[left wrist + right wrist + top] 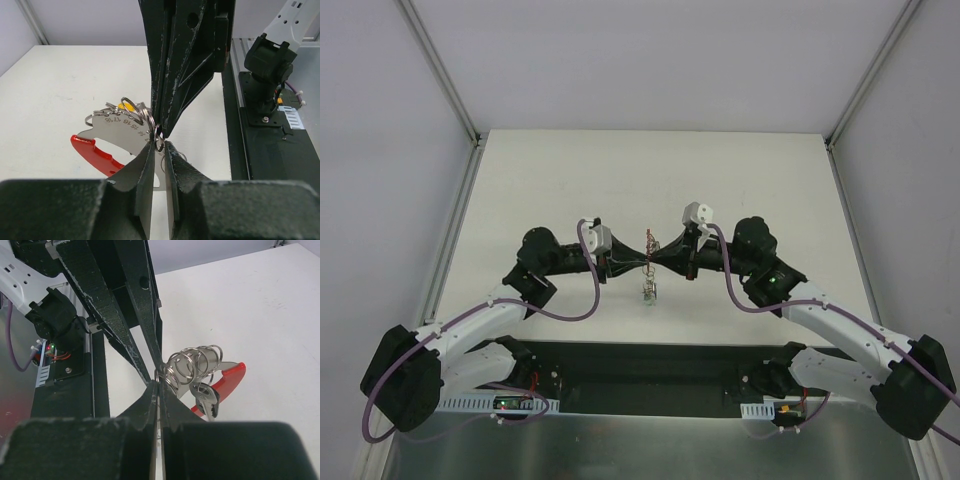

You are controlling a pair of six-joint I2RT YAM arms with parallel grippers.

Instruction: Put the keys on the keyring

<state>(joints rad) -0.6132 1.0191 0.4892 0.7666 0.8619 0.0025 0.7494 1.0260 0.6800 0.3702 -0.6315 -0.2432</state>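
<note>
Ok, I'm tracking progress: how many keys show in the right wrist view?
1: a silver key hanging from the keyring, beside its red band. Others may be hidden behind the rings.

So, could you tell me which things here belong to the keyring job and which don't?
Job: keyring, its red band, yellow-capped key, left end effector and right end effector, both pinching the ring.
Just there: purple cable, black base plate, table.
</note>
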